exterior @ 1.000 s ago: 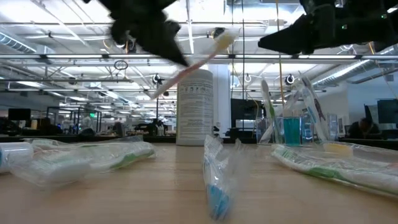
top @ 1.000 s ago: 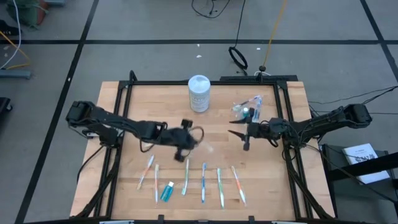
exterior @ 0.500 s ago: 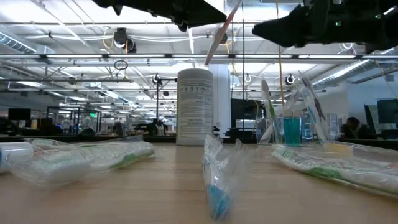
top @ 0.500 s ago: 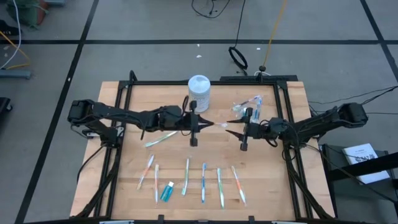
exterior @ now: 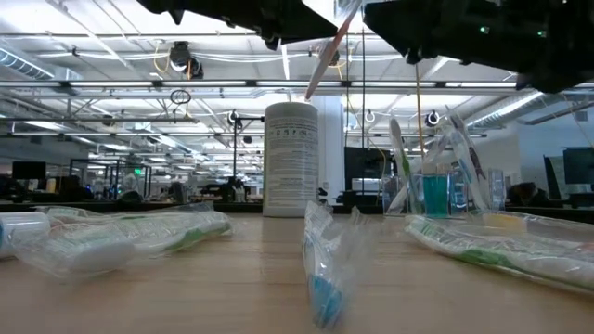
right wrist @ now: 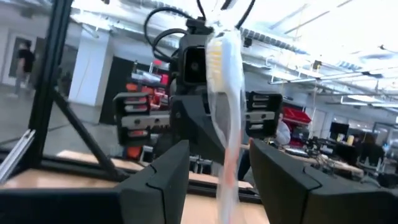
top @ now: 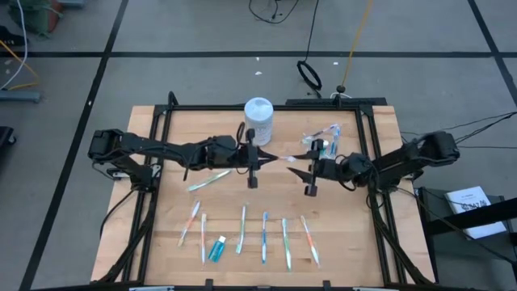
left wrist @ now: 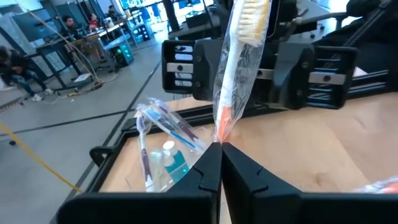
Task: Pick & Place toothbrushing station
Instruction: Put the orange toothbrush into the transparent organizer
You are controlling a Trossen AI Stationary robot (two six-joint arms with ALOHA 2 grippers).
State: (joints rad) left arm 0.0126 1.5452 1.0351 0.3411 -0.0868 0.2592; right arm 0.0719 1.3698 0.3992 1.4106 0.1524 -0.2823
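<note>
My left gripper (top: 266, 159) hangs above the table's middle, shut on a toothbrush (top: 281, 159) in a clear wrapper, orange handle and white bristles (left wrist: 250, 15). My right gripper (top: 297, 163) faces it, open. Its fingers (right wrist: 155, 180) stand on either side of the brush's head end (right wrist: 224, 93), with a gap on both sides. The clear cup (top: 321, 145) stands at the far right, holding toothbrushes and a teal tube (left wrist: 176, 163). Several wrapped toothbrushes (top: 264, 234) and a teal toothpaste tube (top: 216, 249) lie in a row near the front edge. My left gripper pinches the wrapped toothbrush's handle end (left wrist: 221, 134) between its two fingers. The fingers lie about level and point toward the table's right. The brush sticks out beyond them, slanting up toward my right gripper, bristles at the free end. It is lifted clear of the table.
A tall white canister (top: 258, 121) stands at the far edge, just behind my left gripper. One more wrapped toothbrush (top: 210, 179) lies on the wood beneath my left arm. A black frame (top: 363, 162) runs round the table.
My left gripper has swung from over the row of brushes toward the far edge and the right, has risen and tipped up to about level, still shut on the toothbrush. The brush now points at my right gripper. My right gripper has moved toward the table's left, its fingers flanking the brush's head.
</note>
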